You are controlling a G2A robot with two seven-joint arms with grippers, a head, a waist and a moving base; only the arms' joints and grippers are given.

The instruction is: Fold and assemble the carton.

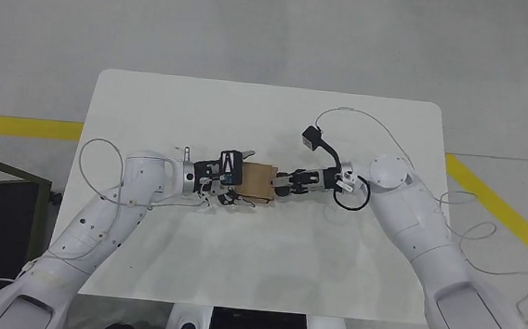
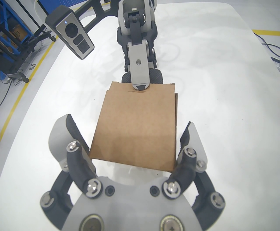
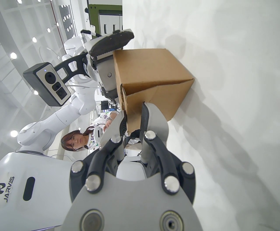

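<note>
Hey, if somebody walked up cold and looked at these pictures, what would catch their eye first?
A brown carton in the middle of the white table, with two arms meeting head-on at it. The right gripper pinches one edge of it, while the left gripper sits spread open around the opposite end.

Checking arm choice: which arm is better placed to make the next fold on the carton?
Probably right: the left gripper is open astride one end of the carton, while the right gripper is clamped on the opposite edge.
</note>
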